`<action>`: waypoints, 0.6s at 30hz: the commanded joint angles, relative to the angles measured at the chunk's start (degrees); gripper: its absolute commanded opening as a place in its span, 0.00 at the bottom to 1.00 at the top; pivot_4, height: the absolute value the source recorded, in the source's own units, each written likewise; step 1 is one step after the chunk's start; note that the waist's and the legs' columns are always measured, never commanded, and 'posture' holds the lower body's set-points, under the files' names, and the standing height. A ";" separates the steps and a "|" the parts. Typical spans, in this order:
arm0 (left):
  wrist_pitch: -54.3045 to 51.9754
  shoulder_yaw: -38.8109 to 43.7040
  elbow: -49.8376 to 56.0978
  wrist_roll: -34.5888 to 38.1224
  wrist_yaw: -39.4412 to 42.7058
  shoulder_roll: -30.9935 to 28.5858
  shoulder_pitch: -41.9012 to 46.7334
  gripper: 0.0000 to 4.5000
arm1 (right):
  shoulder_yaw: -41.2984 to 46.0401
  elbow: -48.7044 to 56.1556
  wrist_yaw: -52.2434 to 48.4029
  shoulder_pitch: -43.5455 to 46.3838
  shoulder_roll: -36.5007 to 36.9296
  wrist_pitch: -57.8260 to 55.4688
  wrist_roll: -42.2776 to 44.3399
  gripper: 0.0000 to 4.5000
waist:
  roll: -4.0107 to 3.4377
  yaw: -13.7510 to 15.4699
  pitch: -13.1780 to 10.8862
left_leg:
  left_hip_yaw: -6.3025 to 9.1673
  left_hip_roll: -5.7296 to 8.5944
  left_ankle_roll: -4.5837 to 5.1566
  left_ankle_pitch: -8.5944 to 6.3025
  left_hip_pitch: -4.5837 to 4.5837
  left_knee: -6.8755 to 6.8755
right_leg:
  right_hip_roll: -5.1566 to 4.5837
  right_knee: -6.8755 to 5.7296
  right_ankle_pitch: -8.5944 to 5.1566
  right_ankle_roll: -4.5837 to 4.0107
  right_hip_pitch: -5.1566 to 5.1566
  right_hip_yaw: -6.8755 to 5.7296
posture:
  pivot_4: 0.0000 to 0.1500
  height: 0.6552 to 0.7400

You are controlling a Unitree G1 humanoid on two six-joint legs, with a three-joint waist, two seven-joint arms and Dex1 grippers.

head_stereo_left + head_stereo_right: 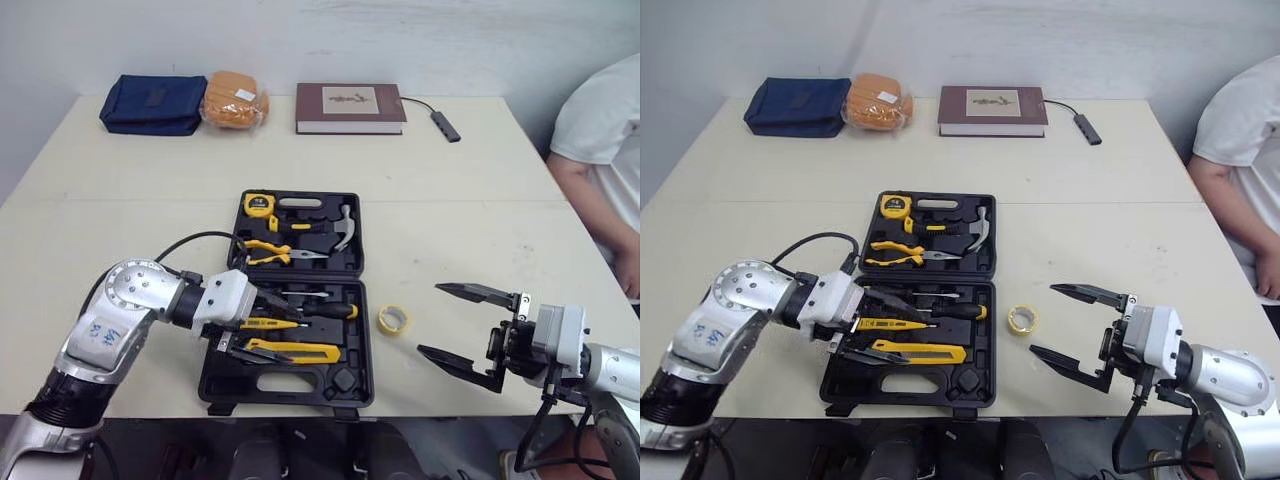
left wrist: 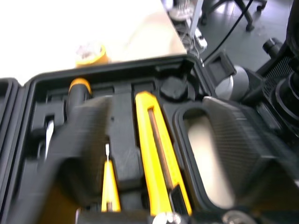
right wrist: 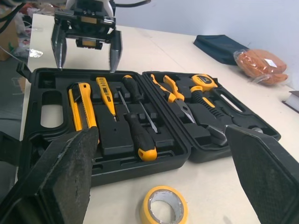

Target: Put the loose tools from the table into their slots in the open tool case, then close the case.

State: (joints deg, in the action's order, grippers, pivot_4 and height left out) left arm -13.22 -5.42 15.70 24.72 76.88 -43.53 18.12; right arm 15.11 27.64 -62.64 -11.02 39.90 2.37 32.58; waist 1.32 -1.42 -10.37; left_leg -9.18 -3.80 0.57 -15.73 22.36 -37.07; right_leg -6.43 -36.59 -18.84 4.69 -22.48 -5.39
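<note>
Right end effector (image 1: 429,319) and left end effector (image 3: 86,66) gape empty; utility knife (image 1: 295,351) lies left-right in tool case (image 1: 285,387).

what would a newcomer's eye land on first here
The open black tool case in the middle of the table, its slots full of yellow and black tools, catches the eye first, with the open left gripper over the left side of its near half. Just right of it a roll of yellow tape lies loose, between the case and the open right gripper.
</note>
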 commanded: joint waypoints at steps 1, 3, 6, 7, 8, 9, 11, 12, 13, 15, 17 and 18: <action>2.21 0.74 0.24 1.14 -0.82 1.50 -1.88 0.27 | 0.22 1.39 0.08 -0.65 -0.53 0.87 0.81 1.00 | 0.00 -0.02 0.00 | 0.00 -0.01 0.00 0.00 0.00 -0.01 | 0.00 -0.02 0.00 0.00 0.00 0.00 | 1.00 1.00; 2.97 0.57 -0.25 0.62 -1.76 2.60 -2.88 0.07 | 0.21 1.75 -0.20 -1.24 -0.48 0.86 1.09 1.00 | 0.00 0.02 0.00 | 0.01 -0.01 0.00 0.00 0.00 -0.01 | 0.00 -0.03 0.00 0.00 0.00 -0.01 | 1.00 1.00; 4.11 0.24 -0.90 -0.35 -2.45 3.34 -3.70 0.01 | 0.37 1.46 -0.33 -1.37 -0.29 0.99 1.06 1.00 | 0.00 0.03 0.00 | 0.01 0.00 0.01 -0.01 0.00 -0.02 | -0.03 -0.03 0.01 0.01 0.01 0.00 | 1.00 1.00; 5.21 0.03 -1.97 -1.35 -2.50 3.35 -3.78 0.01 | 0.47 1.11 -0.27 -0.96 -0.21 1.01 1.00 1.00 | 0.00 0.03 0.00 | 0.01 0.00 0.01 -0.01 0.00 -0.02 | -0.03 -0.02 0.01 0.01 0.01 -0.01 | 1.00 1.00; 6.11 -0.18 -2.86 -2.11 -2.55 3.36 -3.81 0.01 | 0.52 0.79 -0.23 -0.61 -0.17 1.03 0.93 1.00 | 0.00 0.04 0.00 | 0.02 0.00 0.02 -0.01 0.00 -0.02 | -0.04 -0.03 0.01 0.01 0.01 -0.01 | 1.00 1.00; 6.92 -0.38 -3.98 -2.68 -2.51 3.42 -3.96 0.01 | 0.50 0.60 -0.25 -0.40 -0.15 1.06 0.86 1.00 | 0.00 0.04 0.00 | 0.02 0.00 0.01 -0.01 -0.01 -0.01 | -0.04 -0.03 0.01 0.01 0.02 -0.01 | 1.00 1.00; 8.45 -0.80 -5.87 -3.58 -2.22 3.56 -4.24 0.01 | 0.41 0.50 -0.31 -0.31 -0.19 1.05 0.82 1.00 | 0.00 0.04 0.00 | 0.02 0.00 0.01 -0.01 -0.01 -0.01 | -0.04 -0.02 0.01 0.01 0.01 -0.03 | 1.00 1.00; 9.24 -1.02 -6.70 -4.00 -2.03 3.62 -4.35 0.01 | 0.37 0.51 -0.34 -0.33 -0.22 1.02 0.84 1.00 | 0.00 0.01 0.00 | 0.02 0.00 0.01 -0.01 -0.01 -0.01 | -0.04 -0.02 0.01 0.01 0.01 -0.04 | 1.00 1.00; 9.59 -1.16 -7.35 -4.36 -2.46 4.01 -4.38 0.01 | 0.25 0.48 -0.46 -0.47 -0.23 1.05 0.78 1.00 | 0.00 0.01 0.00 | 0.02 0.00 0.02 -0.01 0.00 0.00 | -0.06 -0.01 0.01 0.01 0.01 -0.03 | 1.00 1.00; 9.91 -1.88 -8.11 -5.06 -2.71 4.31 -4.41 0.01 | 0.14 0.25 -0.68 -0.63 -0.27 1.24 0.62 1.00 | 0.00 0.03 0.00 | 0.02 -0.01 0.02 -0.02 0.00 0.00 | -0.08 -0.01 0.01 0.01 0.01 -0.04 | 1.00 1.00; 11.69 -2.71 -9.17 -7.10 -3.17 4.44 -4.45 0.01 | 0.13 0.16 -0.66 -0.65 -0.32 1.28 0.57 1.00 | 0.00 0.03 0.00 | 0.02 0.00 0.03 -0.02 0.00 -0.01 | -0.08 -0.01 0.01 0.01 0.01 -0.04 | 1.00 1.00; 12.31 -3.14 -9.67 -7.87 -3.38 4.53 -4.63 0.01 | 0.13 0.13 -0.63 -0.62 -0.33 1.29 0.53 1.00 | 0.00 0.04 0.00 | 0.02 0.00 0.03 -0.03 0.00 -0.01 | -0.09 -0.01 0.01 0.01 0.01 -0.04 | 1.00 1.00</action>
State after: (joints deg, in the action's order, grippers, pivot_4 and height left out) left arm -2.44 -8.05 5.88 17.77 73.91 -38.99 13.90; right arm 14.88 27.03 -63.03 -11.67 39.82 2.47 32.71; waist 1.32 -1.38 -10.37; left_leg -9.15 -3.80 0.61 -15.76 22.36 -37.08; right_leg -6.53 -36.60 -18.83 4.70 -22.47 -5.44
